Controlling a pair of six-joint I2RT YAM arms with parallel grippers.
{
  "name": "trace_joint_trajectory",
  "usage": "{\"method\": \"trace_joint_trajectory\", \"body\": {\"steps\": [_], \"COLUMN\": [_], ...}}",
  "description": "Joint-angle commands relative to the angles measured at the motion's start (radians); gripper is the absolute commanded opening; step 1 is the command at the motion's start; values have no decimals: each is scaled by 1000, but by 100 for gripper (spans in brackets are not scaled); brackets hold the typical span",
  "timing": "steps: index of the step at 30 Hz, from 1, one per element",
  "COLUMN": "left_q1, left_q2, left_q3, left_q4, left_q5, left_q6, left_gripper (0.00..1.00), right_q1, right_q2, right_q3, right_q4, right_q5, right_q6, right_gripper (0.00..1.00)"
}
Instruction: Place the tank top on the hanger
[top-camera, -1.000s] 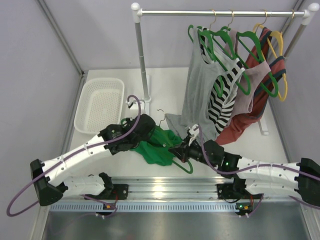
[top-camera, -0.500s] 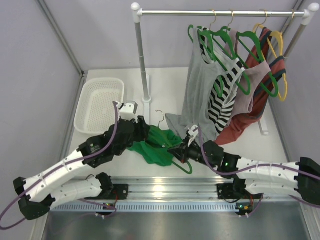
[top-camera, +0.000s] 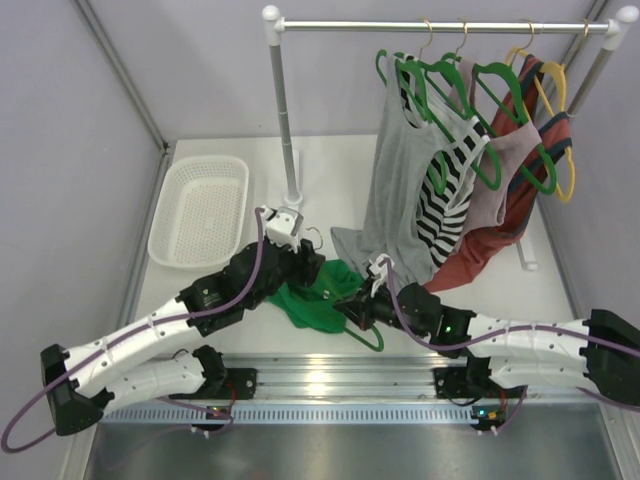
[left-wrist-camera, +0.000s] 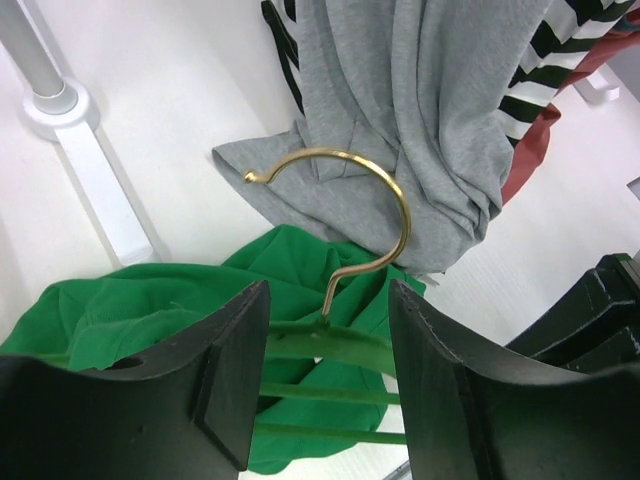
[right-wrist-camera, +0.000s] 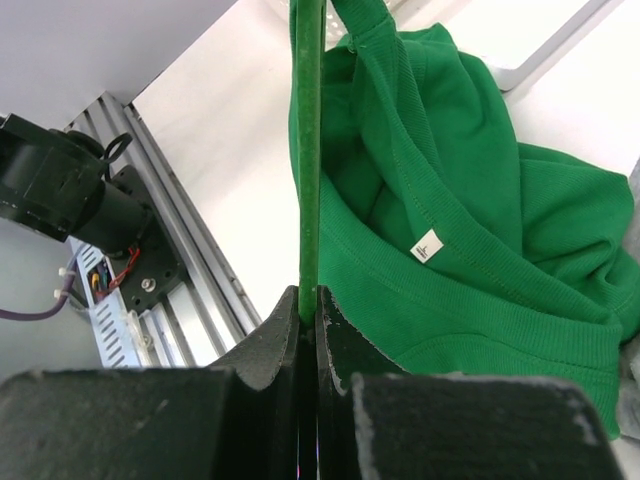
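Observation:
The bright green tank top (top-camera: 312, 303) lies bunched on the table, draped over the green hanger (top-camera: 366, 335). My left gripper (top-camera: 308, 266) hangs open over the hanger's neck. In the left wrist view its fingers (left-wrist-camera: 232, 372) straddle the hanger's top bar (left-wrist-camera: 330, 343) just below the brass hook (left-wrist-camera: 385, 200), touching nothing. My right gripper (top-camera: 352, 306) is shut on one thin green arm of the hanger (right-wrist-camera: 308, 150), pinched at the gripper (right-wrist-camera: 308, 305). The tank top (right-wrist-camera: 450, 230), with a white label, lies right beside that arm.
A white basket (top-camera: 198, 210) sits at the back left. The rack pole (top-camera: 283, 110) stands mid-table, and its rail carries grey (top-camera: 395, 180), striped and rust tops on green and yellow hangers (top-camera: 555, 100). The grey top's hem (left-wrist-camera: 420, 130) lies on the table just right of the hook.
My left gripper has opened and moved right, from the bunched fabric to over the hanger's neck. The right gripper keeps its hold and has barely shifted.

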Motion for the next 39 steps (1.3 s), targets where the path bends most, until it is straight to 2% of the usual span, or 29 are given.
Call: {"method": "trace_joint_trajectory", "body": {"steps": [1,11,14,15,16,19,22,23,25,26,28,29,34,36,39], "left_q1": [-4,-1,-1,-1,-1,-1,-4,-4,-6,-9,-10,-12,-21,-27,-35], "left_q2": [29,69,72,75,79,82,78,76,64,58,47,44,32,26,30], "left_q3": [-12,-70,-75,-75,-75,-73,-60,-58,-60,-60,-66,-69,-93,-99,-107], "left_q4": [130,207,214,211,208,187,147,135,121,109,105,105,108,115,122], "left_q5": [9,15,29,33,35,33,-17,-33,-72,-77,-79,-80,-80,-83,-85], "left_q6": [46,50,46,47,50,60,52,49,44,43,43,40,24,18,15], "left_gripper": [56,52,33,21,14,0,0,0,0,0,0,0,0,0,0], "right_q1": [25,32,36,36,37,37,39,37,39,37,37,36,-6,-46,-87], "right_q2": [4,10,16,21,21,29,27,22,4,-7,-39,-50,-102,-85,-12], "right_q3": [47,64,67,68,68,77,91,94,105,113,142,152,252,295,370], "right_q4": [112,101,95,93,90,63,3,-18,-58,-134,-222,-324,-687,-777,-824], "right_q5": [4,15,26,30,32,44,62,72,99,137,183,247,380,345,265], "right_q6": [-12,-18,-18,-16,-15,-4,17,25,54,68,119,143,370,402,412], "right_gripper": [0,0,0,0,0,0,5,14,24,33,40,45,48,50,47]}}
